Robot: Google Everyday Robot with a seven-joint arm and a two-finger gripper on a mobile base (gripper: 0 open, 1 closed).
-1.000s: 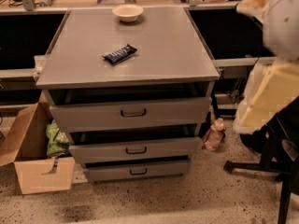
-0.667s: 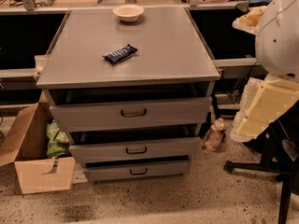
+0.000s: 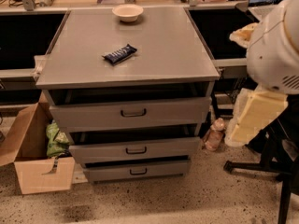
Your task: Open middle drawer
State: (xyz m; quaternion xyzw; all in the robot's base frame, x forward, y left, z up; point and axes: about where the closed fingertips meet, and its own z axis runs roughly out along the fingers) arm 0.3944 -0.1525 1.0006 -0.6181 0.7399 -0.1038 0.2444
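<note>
The arm point(image 3: 259, 115) hung at three o'clock, gripper in view and open, presumably not yet reaching for the middle drawer point(image 3: 103, 151).

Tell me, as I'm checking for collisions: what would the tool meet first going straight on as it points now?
Cannot tell. The gripper's cream fingers show beside the cabinet, sloping down toward a bottle on the floor.

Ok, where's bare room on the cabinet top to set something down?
Cabinet top: bare right of the snack bar and along the front edge. Bowl takes the back centre. Gripper in view; arm at right.
</note>
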